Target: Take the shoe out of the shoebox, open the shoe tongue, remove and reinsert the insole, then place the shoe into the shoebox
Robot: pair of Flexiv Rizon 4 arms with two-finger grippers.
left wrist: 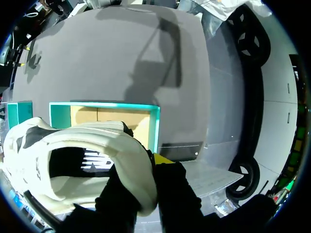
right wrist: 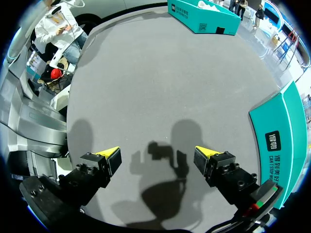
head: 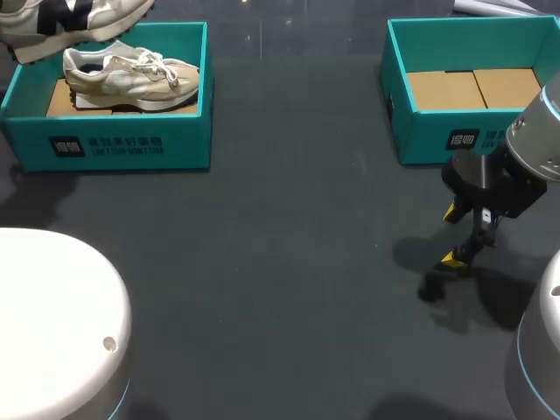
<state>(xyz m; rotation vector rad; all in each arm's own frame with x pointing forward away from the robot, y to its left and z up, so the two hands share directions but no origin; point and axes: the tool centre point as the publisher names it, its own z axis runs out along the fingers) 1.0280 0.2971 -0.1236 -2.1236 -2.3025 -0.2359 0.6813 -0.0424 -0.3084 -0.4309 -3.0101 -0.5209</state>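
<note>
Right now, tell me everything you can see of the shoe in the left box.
The shoe is a beige and cream, suede-like sneaker with white laces, a thick pale sole and a dark tread edge. It rests on the cardboard floor of the teal box, toe toward the view's right, spanning most of its length. No pincer touches it; the left pincer holds a second shoe above the box's far corner.
</note>
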